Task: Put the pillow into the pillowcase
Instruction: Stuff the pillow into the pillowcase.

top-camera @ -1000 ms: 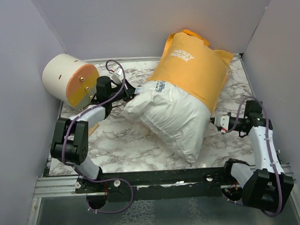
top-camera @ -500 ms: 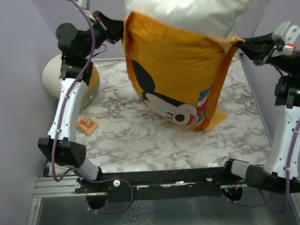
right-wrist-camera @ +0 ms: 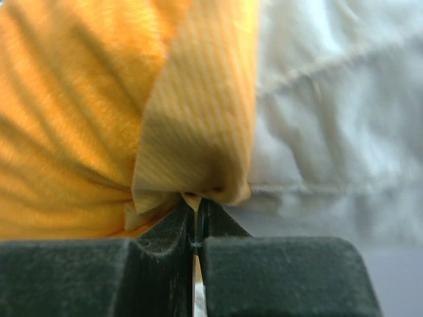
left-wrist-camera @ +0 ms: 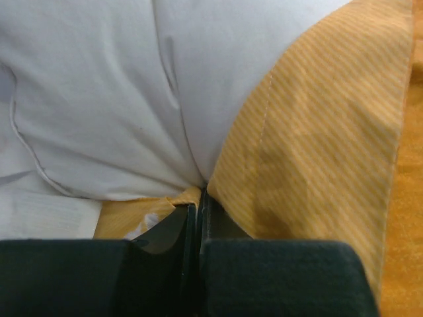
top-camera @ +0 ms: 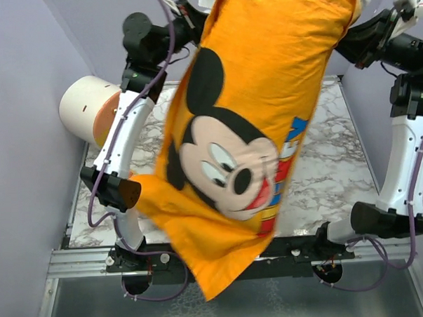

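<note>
The orange-yellow pillowcase [top-camera: 252, 114] with the Mickey Mouse face hangs high over the table, held at its two top corners. My left gripper [top-camera: 191, 19] is shut on its left top edge [left-wrist-camera: 310, 132]. My right gripper [top-camera: 350, 43] is shut on its right top edge [right-wrist-camera: 192, 132]. The white pillow shows inside the case's mouth in the left wrist view [left-wrist-camera: 112, 92] and the right wrist view [right-wrist-camera: 337, 105]. In the top view only small white bits show at the top edge. The case's lower end droops past the table's front rail.
A cream-and-orange cylinder [top-camera: 86, 111] lies at the back left of the marble table [top-camera: 324, 174]. Grey walls close in both sides and the back. The black front rail [top-camera: 300, 249] runs along the near edge.
Both arms have lifted the pillowcase with the pillow from the table to high up. The case now hangs lower and nearer the camera, and the pillow has sunk into it.
</note>
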### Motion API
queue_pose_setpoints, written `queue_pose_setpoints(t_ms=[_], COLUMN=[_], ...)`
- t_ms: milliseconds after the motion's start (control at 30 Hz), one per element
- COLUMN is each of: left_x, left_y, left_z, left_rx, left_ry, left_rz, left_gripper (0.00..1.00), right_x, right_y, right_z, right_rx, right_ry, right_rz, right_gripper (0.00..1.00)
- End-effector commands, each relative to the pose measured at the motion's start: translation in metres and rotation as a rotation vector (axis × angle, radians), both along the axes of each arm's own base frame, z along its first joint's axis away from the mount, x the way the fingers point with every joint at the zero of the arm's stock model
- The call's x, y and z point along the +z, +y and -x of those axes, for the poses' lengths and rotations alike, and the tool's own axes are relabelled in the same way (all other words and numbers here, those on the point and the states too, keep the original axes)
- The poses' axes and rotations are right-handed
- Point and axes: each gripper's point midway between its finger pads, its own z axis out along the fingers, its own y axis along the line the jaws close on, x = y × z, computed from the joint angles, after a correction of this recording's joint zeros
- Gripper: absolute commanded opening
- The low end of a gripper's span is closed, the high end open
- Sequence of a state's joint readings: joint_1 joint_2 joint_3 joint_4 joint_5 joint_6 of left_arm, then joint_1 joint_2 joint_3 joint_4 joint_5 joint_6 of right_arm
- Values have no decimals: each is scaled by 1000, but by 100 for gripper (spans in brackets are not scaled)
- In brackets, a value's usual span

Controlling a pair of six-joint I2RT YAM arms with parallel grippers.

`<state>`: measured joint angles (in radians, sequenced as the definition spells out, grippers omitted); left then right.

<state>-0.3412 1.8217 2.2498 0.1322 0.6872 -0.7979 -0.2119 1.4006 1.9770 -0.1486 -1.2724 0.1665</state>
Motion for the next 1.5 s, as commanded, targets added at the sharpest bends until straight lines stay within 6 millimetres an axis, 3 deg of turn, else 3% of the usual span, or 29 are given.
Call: queue_pose_setpoints(t_ms=[0,67,100,200,233,267,300,367,467,500,567,600,667,733,767,800,833,900,967,1033,1067,1100,1200,1233,1267,1300,1367,1433,1467], left_x=[29,39,46,66,64,66,69,59,30,22,12,9,23,35,42,49,52,45,25,9,12,19,43,52,53,64,76,67,53], left_y=[-35,0,27,95,105,107,100,56,-35,-54,-64,-56,-16,30,50,58,53,7,-60,-104,-100,-73,44,66,68,61,24,-5,-15], left_z=[77,55,37,-12,-28,-34,-32,-15,48,72,95,88,52,-6,-30,-40,-42,-13,46,106,121,114,26,11,-7,-5,22,40,38], left_rx=[-139,-10,52,198,230,220,177,47,-111,-150,-172,-120,57,200,239,221,164,15,-128,-231,-222,-123,213,225,198,145,10,-39,-43], left_ry=[-150,-170,-162,-135,-116,-112,-130,-124,-147,-161,-163,-151,-152,-117,-98,-93,-91,-95,-135,-198,-237,-260,-177,-171,-156,-170,-213,-195,-165], left_rz=[-32,-14,15,129,151,175,191,131,-21,-43,-46,-40,-1,61,96,129,144,75,-58,-115,-78,-37,80,120,130,137,110,53,24], left_gripper=[0,0,0,0,0,0,0,0,0,0,0,0,0,0,0,0,0,0,0,0,0,0,0,0,0,0,0,0,0], right_x=[10,9,11,13,9,18,23,38,44,43,33,25,8,-10,-12,-7,4,28,41,41,35,28,14,9,8,10,16,0,-14], right_y=[-59,-43,-23,75,103,116,117,96,-4,-38,-57,-45,35,138,160,162,151,95,15,-31,-33,-25,59,84,100,103,92,71,67], right_z=[-68,-54,-35,34,57,77,80,44,-39,-56,-76,-71,-40,29,56,65,56,9,-27,-43,-43,-34,32,51,64,64,37,2,-2], right_rx=[-292,-191,-92,219,300,345,335,85,-254,-305,-334,-262,-86,135,201,214,143,-95,-197,-214,-180,-116,168,270,330,324,180,77,111], right_ry=[-5,3,1,-54,-49,-64,-68,-142,-113,-91,-61,-45,-74,-114,-115,-108,-127,-189,-156,-108,-84,-70,-108,-71,-41,-38,-71,-12,34], right_rz=[-90,-79,-63,-4,15,16,9,-24,-91,-106,-86,-68,13,63,59,38,20,-4,-48,-62,-56,-37,16,16,9,1,-5,21,42], right_gripper=[0,0,0,0,0,0,0,0,0,0,0,0,0,0,0,0,0,0,0,0,0,0,0,0,0,0,0,0,1])
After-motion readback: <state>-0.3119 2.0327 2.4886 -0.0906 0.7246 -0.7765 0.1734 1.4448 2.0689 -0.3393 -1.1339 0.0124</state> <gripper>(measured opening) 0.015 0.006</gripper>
